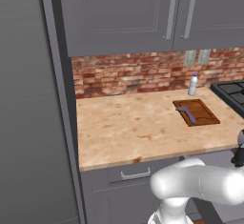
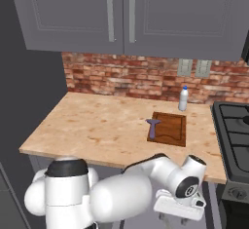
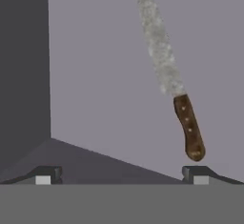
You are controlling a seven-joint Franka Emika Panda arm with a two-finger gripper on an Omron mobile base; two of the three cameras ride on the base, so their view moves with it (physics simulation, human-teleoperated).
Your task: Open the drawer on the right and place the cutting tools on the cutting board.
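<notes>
A glossy white robot arm [image 2: 121, 194] built of rounded, bulbous segments, with dark grey bands at its joints and a black disc capping one joint. A flat white hand block carries the gripper [image 3: 121, 174], with two small dark fingertips [image 3: 196, 172] bearing pale grey pads.

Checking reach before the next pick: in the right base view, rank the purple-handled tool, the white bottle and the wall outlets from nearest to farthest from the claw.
1. Purple-handled tool, on the cutting board's left edge, nearest the claw.
2. White bottle, behind the board, by the wall.
3. Wall outlets, up on the brick, farthest.

Wooden-handled knife [image 3: 189, 132], matte grey drawer [image 3: 109, 75]
</notes>
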